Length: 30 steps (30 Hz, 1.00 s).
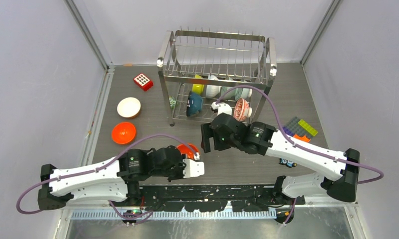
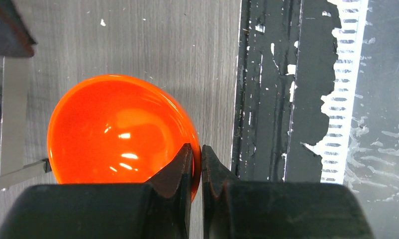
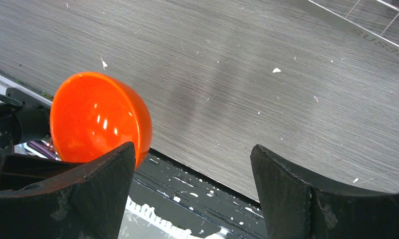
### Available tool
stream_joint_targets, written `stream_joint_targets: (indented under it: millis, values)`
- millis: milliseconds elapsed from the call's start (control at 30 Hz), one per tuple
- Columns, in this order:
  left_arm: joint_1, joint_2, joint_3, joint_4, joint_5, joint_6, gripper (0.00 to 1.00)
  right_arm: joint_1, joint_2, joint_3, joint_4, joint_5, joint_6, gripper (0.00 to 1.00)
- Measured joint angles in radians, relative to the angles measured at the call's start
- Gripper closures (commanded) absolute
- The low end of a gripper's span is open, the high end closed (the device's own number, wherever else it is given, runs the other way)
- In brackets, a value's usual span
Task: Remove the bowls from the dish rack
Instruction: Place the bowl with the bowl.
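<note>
left jaws: pinch the rim of an orange bowl (image 2: 118,129) by the near bench (image 2: 162,40) edge | right jaws: wide, holding nothing, just past that bowl | far: dish rack (image 1: 217,74), more bowls (image 1: 195,103) low inside

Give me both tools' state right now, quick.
Left tool: closed, pinching the rim of an orange bowl.
Right tool: open, holding nothing.

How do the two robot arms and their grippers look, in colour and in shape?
The left arm and right arm have white links and black joints. A purple cable loops along each. The left gripper and right gripper are black and taper to wedges.
</note>
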Motion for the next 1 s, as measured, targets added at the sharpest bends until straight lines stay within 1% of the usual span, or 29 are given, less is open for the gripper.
stream_joint_targets:
  millis: [233,600,1000]
  values:
    - [-0.012,0.011,0.003,-0.003,0.034,0.049,1.00,0.000,0.045,0.027,0.026,-0.006,-0.003,0.10]
    - [-0.012,0.001,0.006,-0.003,0.045,0.085,1.00,0.000,0.046,0.027,0.078,-0.020,-0.004,0.09]
    - [-0.012,-0.078,0.006,-0.029,0.046,0.088,1.00,0.000,0.046,0.016,0.139,-0.037,-0.014,0.09]
